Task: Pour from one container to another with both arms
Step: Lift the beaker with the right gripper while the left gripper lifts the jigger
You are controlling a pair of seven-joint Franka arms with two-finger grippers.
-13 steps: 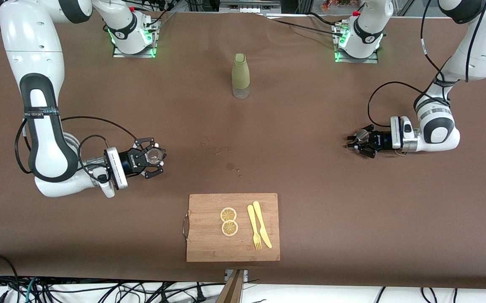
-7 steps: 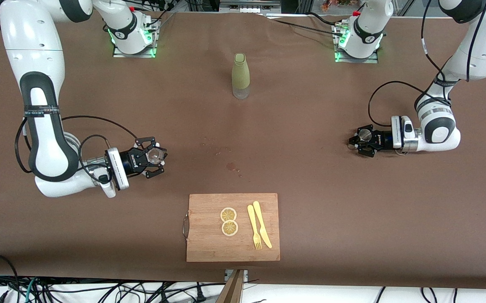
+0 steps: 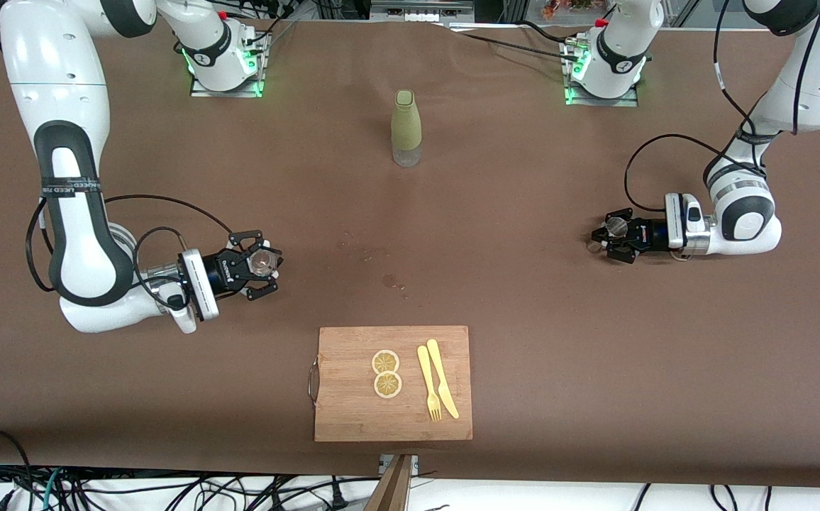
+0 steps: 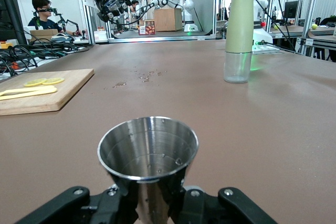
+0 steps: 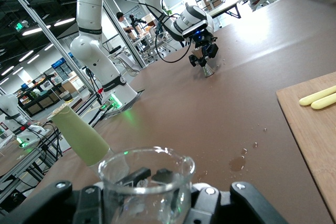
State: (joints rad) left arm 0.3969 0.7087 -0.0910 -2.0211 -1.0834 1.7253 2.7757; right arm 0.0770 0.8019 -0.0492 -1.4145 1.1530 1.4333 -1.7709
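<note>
Left hand (image 3: 612, 238) at mid-right of the front view, pinching a steel cup (image 4: 148, 156) upright, low over the table (image 3: 523, 298). Right hand (image 3: 257, 268) at mid-left, pinching a clear glass beaker (image 5: 147, 182), tilted to one side. Green bottle (image 3: 406, 128) stands upper centre, between the two arm bases. Cutting board (image 3: 353, 411) at bottom centre carries two lemon slices (image 3: 386, 373), a yellow fork (image 3: 429, 383) and knife (image 3: 442, 378). A few droplets (image 3: 389, 280) on the table mid-frame.
</note>
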